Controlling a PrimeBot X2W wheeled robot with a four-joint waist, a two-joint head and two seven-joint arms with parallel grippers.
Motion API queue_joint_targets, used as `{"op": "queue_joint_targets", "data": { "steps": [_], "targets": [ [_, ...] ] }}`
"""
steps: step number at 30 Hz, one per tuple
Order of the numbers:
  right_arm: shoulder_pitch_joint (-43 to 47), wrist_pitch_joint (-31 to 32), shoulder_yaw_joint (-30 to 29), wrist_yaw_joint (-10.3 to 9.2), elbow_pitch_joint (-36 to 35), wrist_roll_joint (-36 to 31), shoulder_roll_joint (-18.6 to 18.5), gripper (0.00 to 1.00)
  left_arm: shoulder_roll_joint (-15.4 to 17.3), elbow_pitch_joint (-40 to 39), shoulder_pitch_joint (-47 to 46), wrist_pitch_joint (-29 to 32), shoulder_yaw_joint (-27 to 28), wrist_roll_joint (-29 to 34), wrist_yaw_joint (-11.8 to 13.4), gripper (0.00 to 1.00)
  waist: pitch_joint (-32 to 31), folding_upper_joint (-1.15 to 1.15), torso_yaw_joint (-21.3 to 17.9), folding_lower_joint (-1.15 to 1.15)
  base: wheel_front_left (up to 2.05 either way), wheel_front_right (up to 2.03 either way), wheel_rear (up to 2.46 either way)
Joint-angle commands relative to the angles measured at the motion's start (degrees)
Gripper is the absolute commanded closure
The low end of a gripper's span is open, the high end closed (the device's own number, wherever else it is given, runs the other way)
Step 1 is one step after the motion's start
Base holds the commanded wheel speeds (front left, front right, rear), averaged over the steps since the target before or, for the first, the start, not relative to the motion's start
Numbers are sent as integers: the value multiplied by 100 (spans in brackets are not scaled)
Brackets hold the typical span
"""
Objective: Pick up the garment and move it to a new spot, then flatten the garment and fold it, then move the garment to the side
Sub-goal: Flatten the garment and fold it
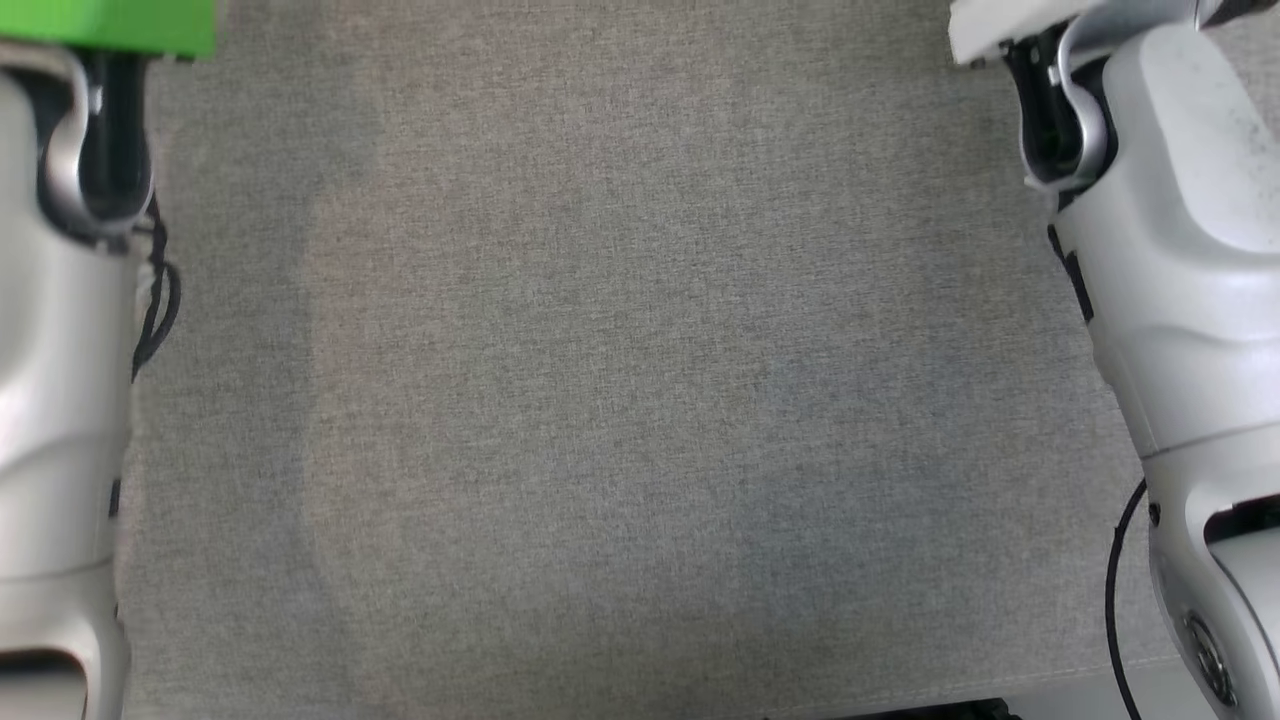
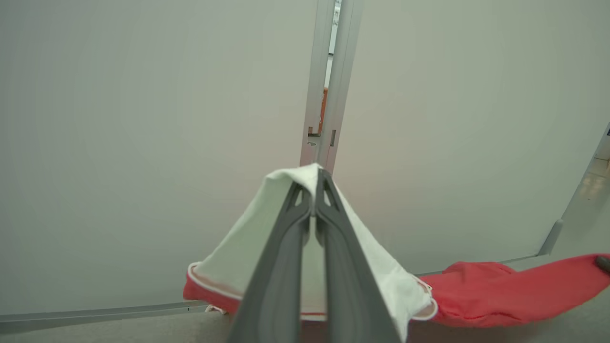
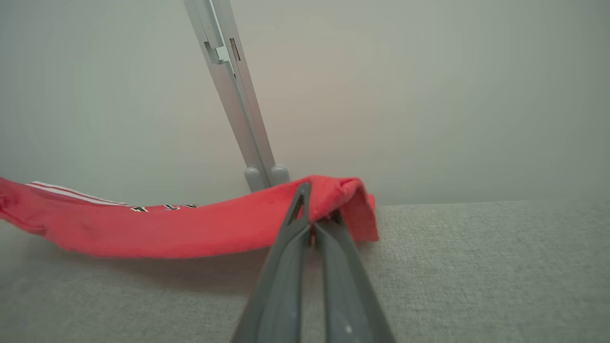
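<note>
The left gripper [image 2: 314,197], slim grey fingers pressed together, pinches a tent-like peak of the garment's [image 2: 481,293] smooth white lining, while the right gripper [image 3: 312,219] clamps a folded, fleecy red edge, the cloth sagging between them over the grey woven surface [image 3: 476,267].

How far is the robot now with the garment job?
Done: the garment is picked up; the left gripper and the right gripper are each shut on an edge of it. In hand: it sags between them over the grey surface. Left: lay it down, flatten, fold, move it aside.
</note>
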Motion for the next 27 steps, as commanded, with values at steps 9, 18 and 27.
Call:
{"op": "queue_joint_targets", "data": {
  "steps": [9,18,27],
  "targets": [
    [1103,-16,-31,-6,-819,582,-168,100,78,-1366,2054,-17,566,-257,-9,100,-633,0,-30,-1,0,0,0],
    [2794,-16,-385,-7,-1768,842,-225,100,-529,-2297,4180,-18,975,-273,-9,100,-1437,0,134,-1,0,0,0],
    [4387,-16,-915,-6,-2637,797,-32,100,-1017,-2816,5569,-17,961,-318,-9,100,-2135,0,297,-1,0,0,0]
  ]
}}
